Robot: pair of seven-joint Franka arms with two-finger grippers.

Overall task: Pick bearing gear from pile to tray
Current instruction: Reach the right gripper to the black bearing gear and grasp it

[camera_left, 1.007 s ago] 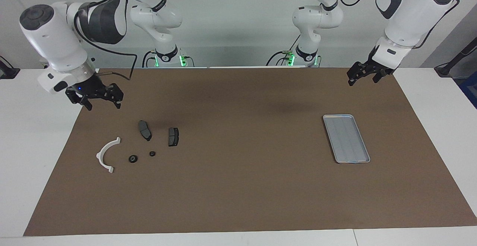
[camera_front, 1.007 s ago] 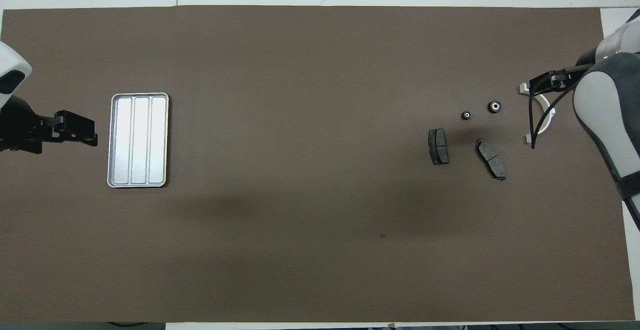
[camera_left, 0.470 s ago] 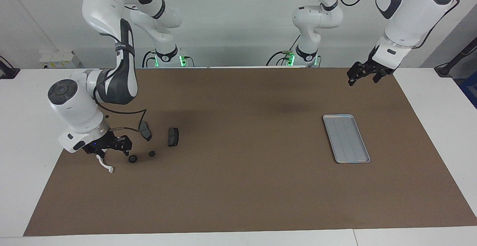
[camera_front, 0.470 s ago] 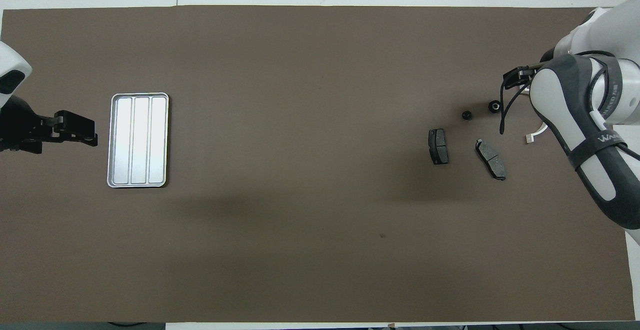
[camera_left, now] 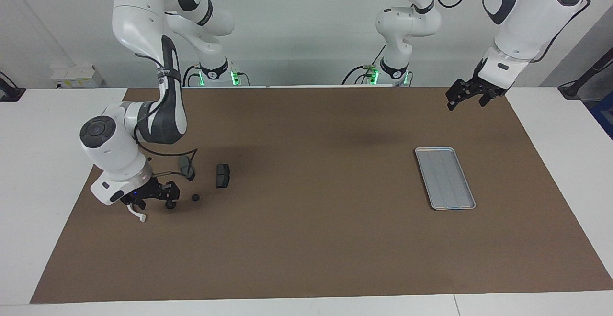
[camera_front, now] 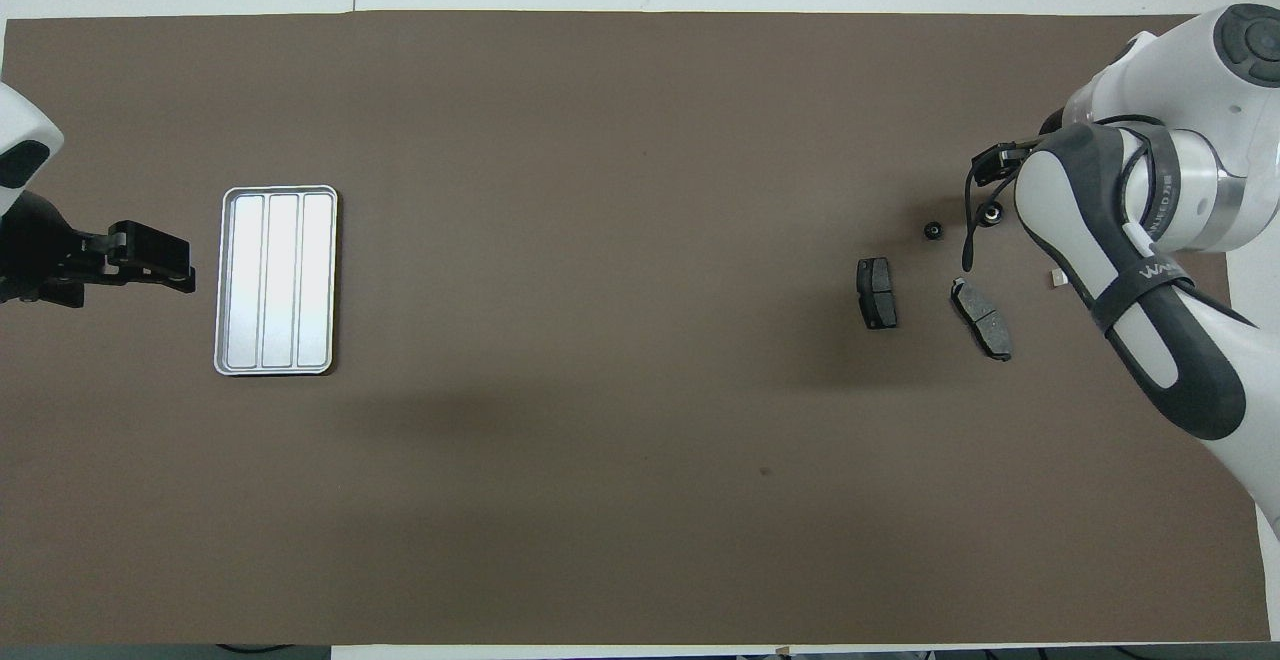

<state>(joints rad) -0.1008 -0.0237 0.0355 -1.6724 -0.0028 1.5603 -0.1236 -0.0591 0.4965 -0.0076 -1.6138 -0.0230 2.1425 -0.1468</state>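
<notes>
Clock laid flat on the table as in the overhead view, 12 pointing away from the robots.

On the mat (camera_front: 600,440), toward the left arm's end: tray (camera_front: 228,280), long side running 12 to 6. Well apart at its 3 o'clock, toward the right arm's end: pile.

Within the pile: first brake pad (camera_front: 877,292); at its 3 o'clock, second brake pad (camera_front: 981,318); at its 1 o'clock, smaller round piece (camera_front: 932,230). Between 2 and 3 o'clock of that, just beside: larger round piece (camera_front: 990,212). At 2 o'clock of the second brake pad: bracket (camera_front: 1055,279), mostly under the right arm.

Right gripper (camera_left: 154,200) low over the larger round piece and bracket. Left gripper (camera_left: 463,99) over the mat, at the tray's 9 o'clock.
</notes>
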